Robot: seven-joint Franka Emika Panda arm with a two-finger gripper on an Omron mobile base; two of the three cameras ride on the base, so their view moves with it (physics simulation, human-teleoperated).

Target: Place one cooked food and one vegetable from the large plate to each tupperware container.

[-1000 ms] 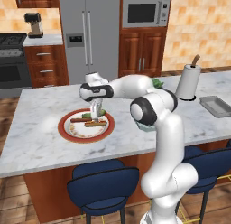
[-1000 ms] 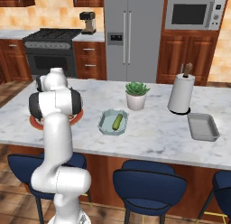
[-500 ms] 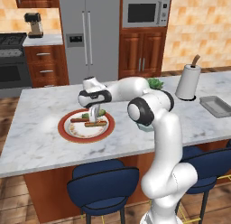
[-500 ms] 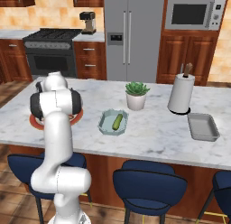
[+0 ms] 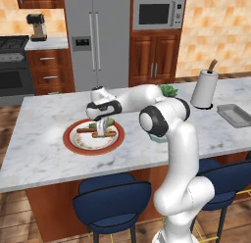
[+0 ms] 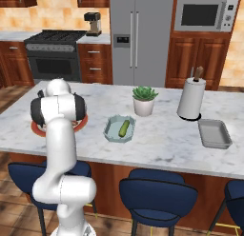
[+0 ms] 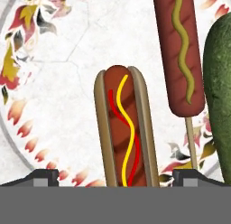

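Sausages [image 7: 122, 133]: two; cucumbers [image 6: 124, 128]: two

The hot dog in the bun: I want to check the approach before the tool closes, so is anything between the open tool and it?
Nothing visible. In the hand view the hot dog in the bun lies between the fingertips of the open tool, on the large plate. The plain sausage and cucumber lie off to one side.

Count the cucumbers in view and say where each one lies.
2. One cucumber lies in the teal container; the other cucumber lies on the large plate, beside the sausage on a stick.
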